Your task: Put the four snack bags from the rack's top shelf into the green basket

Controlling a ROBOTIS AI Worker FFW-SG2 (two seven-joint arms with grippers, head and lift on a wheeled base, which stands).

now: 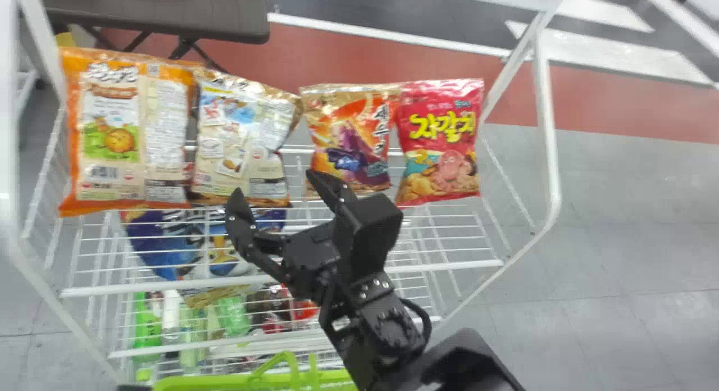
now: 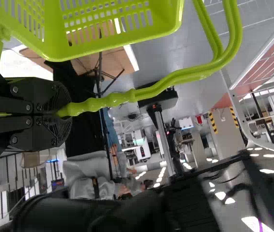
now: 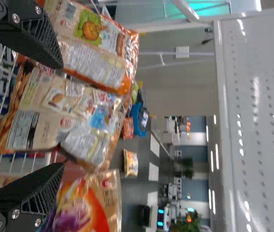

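Bags of snack, four in number, stand side by side in one row on the top shelf (image 1: 472, 264) of the white wire rack (image 1: 547, 127). At the left end of the shelf is the orange bag (image 1: 126, 132), with its printed back to the robot. Next to it, close at its right, is the beige bag (image 1: 241, 138). After a narrow space comes the gold and orange bag (image 1: 348, 138), and at the right end of the row stands the pink bag (image 1: 441, 144), just beside it.

The right hand (image 1: 275, 184) is released, with its two fingers spread wide apart. It is on the near side of the row: one fingertip is before the lower part of the beige bag, and the other is before the lower part of the gold and orange bag. In the right wrist view, the beige bag shows between the fingers. Whether a fingertip touches some bag, I cannot tell.

The left hand (image 2: 69, 115) is clenched around the handle (image 2: 110, 100) of the green basket (image 1: 253, 381), which is low, by the near side of the rack.

Under the top shelf, through its wires, one sees a blue bag (image 1: 202, 245) and some bottles (image 1: 147, 329).
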